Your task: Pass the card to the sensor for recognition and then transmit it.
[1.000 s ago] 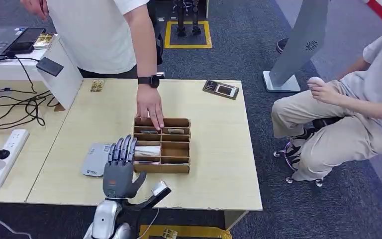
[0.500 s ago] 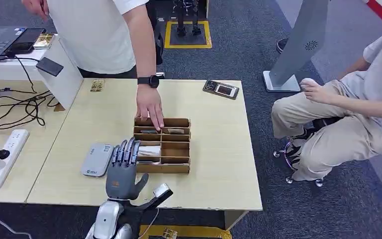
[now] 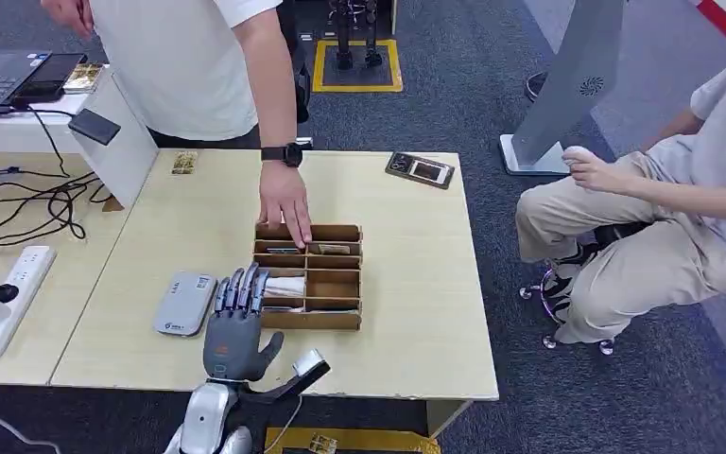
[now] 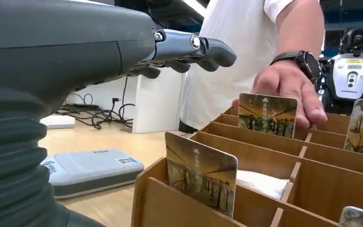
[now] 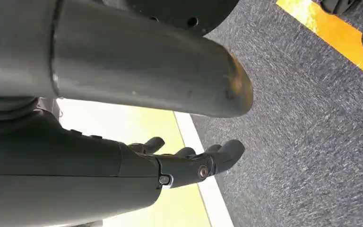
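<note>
The left hand has slid back toward the robot since a second ago, and the grey sensor beside the divided wooden box is uncovered. Fingers spread, holding nothing, over the surface. Left wrist view: a card stands upright in the nearest slot (a person's hand touches another card). Right wrist view: right hand empty, fingers loosely apart, above carpet.

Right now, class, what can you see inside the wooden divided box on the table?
The wooden box holds upright picture cards: two cards in the near row, two farther back, the left one by a person's hand, plus something white. Divider walls hide the card bottoms.
</note>
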